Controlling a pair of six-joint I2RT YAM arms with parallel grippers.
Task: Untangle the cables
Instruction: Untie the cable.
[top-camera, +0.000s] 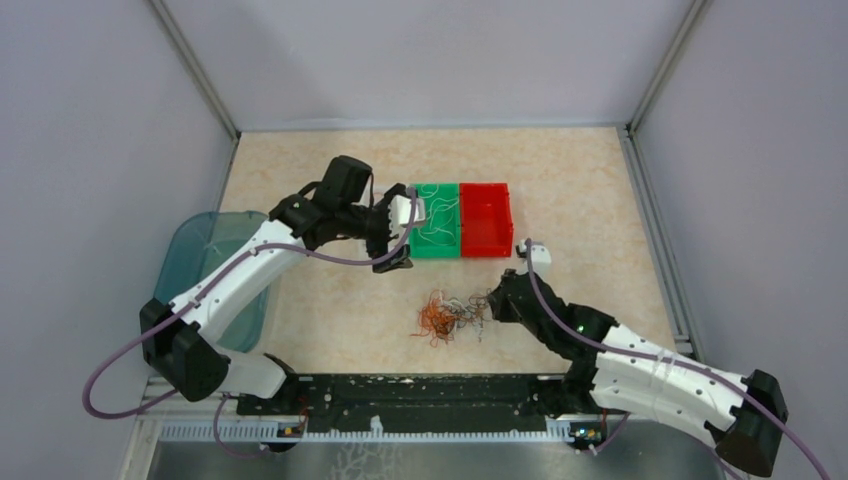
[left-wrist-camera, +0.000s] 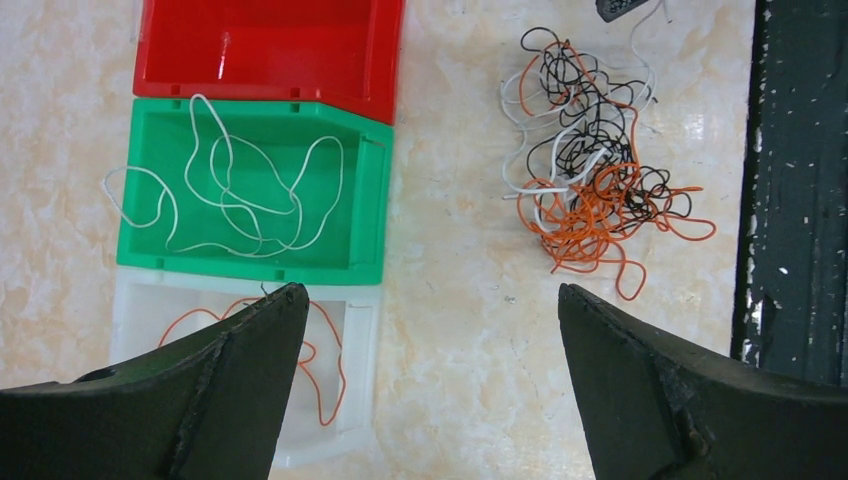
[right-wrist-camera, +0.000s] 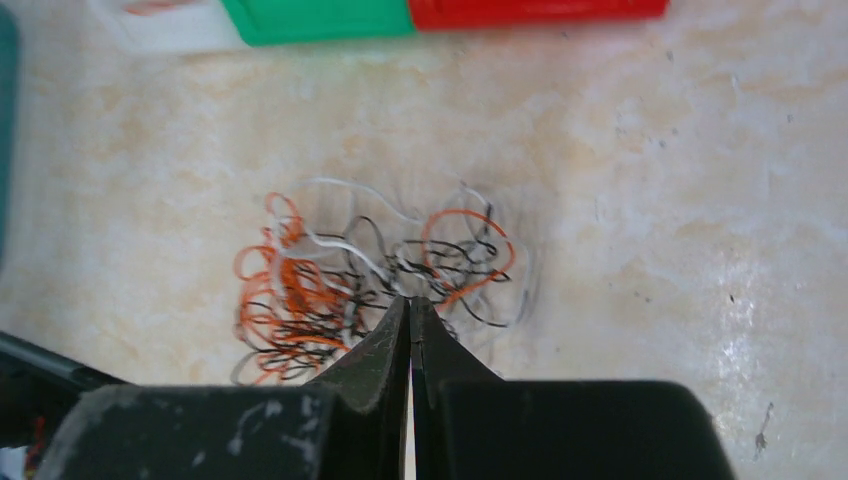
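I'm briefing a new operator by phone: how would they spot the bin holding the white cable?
On the beige tabletop, three small bins sit in a row beyond the tangled cable pile. Take the middle one, the green bin, between the red bin and the white bin. Only it holds a loose white cable.

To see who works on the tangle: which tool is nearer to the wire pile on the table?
Right. The right tool is shut at the edge of the wire pile; the left tool hangs open by the bins, apart from it.

Blurry cables (right-wrist-camera: 290, 290); right jaws' grip indiscernible.
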